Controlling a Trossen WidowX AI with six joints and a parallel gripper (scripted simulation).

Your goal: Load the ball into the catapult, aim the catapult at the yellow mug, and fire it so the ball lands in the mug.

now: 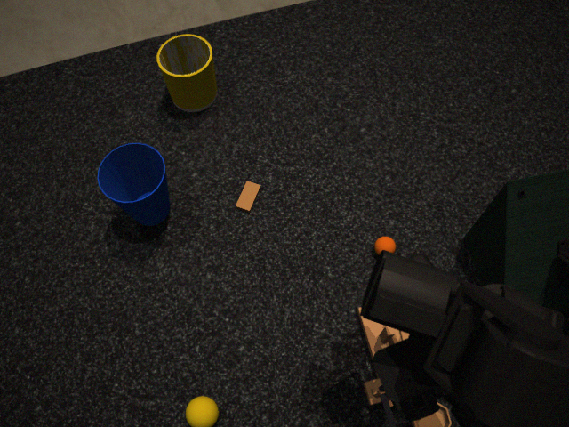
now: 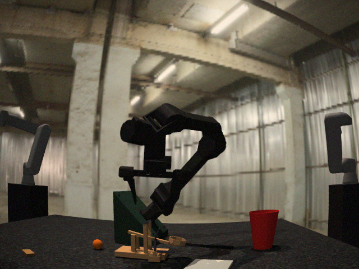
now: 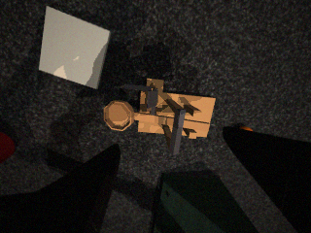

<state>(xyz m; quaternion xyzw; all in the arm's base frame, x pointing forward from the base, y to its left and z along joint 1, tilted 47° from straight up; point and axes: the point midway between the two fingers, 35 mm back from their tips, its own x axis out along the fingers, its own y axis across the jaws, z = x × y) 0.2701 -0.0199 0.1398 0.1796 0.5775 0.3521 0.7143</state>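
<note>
Dim overall (ceiling tubes glowing), shadows dark, grainy

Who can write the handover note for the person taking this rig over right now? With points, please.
Gripper (image 3: pixel 170 140): open, nothing between its fingers, above the catapult (image 2: pixel 136 252) (image 3: pixel 204 109).
Orange ball (image 1: pixel 385 245) (image 2: pixel 97 244): on the table beside the catapult; cup (image 3: pixel 118 116) empty.
Yellow mug (image 1: pixel 193 93): upright, beyond the blue cup (image 1: pixel 158 202) in the top view.
Done: no loading or firing evident.
Left: load ball, aim at yellow mug, fire. Aim needs checking.
</note>
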